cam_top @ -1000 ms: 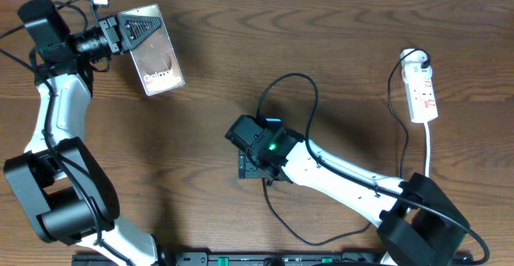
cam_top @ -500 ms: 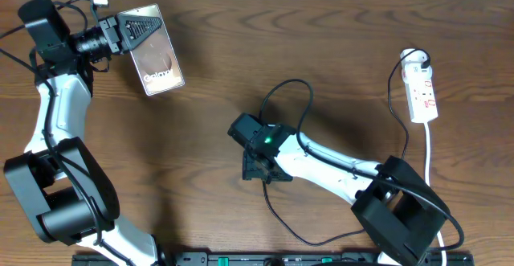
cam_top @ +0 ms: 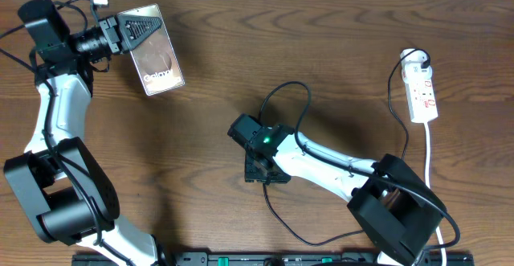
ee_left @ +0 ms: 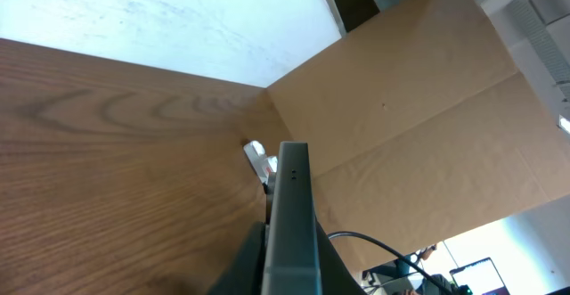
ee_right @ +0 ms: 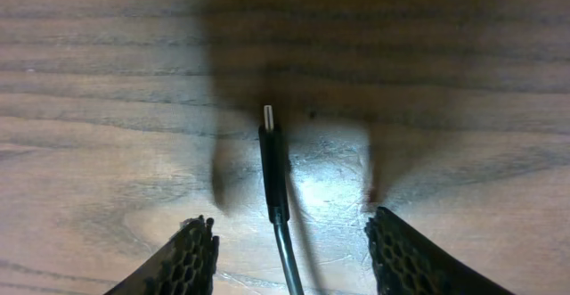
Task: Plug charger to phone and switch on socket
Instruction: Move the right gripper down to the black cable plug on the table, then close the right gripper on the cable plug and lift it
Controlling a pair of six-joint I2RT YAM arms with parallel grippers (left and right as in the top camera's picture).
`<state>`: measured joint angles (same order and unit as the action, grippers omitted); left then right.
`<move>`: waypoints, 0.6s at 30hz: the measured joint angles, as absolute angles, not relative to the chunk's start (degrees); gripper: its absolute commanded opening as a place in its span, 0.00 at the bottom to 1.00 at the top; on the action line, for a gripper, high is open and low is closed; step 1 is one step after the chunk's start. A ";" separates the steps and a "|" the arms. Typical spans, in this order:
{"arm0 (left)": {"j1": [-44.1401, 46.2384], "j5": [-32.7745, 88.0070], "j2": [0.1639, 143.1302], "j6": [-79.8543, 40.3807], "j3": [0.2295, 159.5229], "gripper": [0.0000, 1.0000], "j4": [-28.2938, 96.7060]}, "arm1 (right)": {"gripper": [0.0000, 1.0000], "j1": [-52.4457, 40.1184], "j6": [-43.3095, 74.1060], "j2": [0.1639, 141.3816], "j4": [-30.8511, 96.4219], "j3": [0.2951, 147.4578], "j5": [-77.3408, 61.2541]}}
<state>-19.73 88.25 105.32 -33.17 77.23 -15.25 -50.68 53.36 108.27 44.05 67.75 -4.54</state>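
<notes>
The bench point(cam_top: 337, 25) is dark brown wood with a long, wavy grain running side to side, and the right wrist view shows a bright glare patch on it between soft shadows. Along its far edge runs a pale white wall point(ee_left: 160, 10), and the left wrist view shows a tan cardboard panel point(ee_left: 410, 108) standing at the bench's end, with a lit screen point(ee_left: 468, 273) low in the corner beyond it. The left hand point(cam_top: 132, 30) is clamped on the upper end of the phone point(cam_top: 161, 57), near the far left corner, face up to the overhead camera and seen edge-on from the wrist. The right hand point(ee_right: 289, 237) is near the middle of the bench, about half wide, its mesh-patterned fingers point(ee_right: 183, 259) on either side of the charger point(ee_right: 273, 166) without touching it. The charger's plug lies flat on the wood, metal tip pointing away from the hand, and its black cable loops across the bench. The socket point(cam_top: 423, 93) lies at the far right, well apart, its white cord point(cam_top: 430, 149) trailing toward the near edge.
</notes>
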 measured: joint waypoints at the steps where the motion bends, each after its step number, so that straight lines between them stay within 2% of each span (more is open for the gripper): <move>1: -19.73 88.25 105.32 -33.17 77.23 0.07 -15.25 | 0.49 -50.68 53.36 108.38 44.05 67.75 -4.56; 8: -19.73 88.23 105.32 -33.15 77.23 0.08 -15.25 | 0.35 -49.71 53.28 109.78 44.25 67.90 -6.31; 13: -19.73 88.25 105.32 -33.10 77.23 0.07 -15.22 | 0.21 -48.16 53.10 110.83 45.08 69.01 -8.56; 17: -19.73 88.25 105.32 -32.97 77.23 0.08 -15.25 | 0.02 -47.75 53.06 111.50 45.34 69.82 -9.58; 18: -19.73 88.25 105.32 -32.97 77.23 0.07 -15.25 | 0.01 -47.75 52.95 111.66 45.58 69.97 -9.69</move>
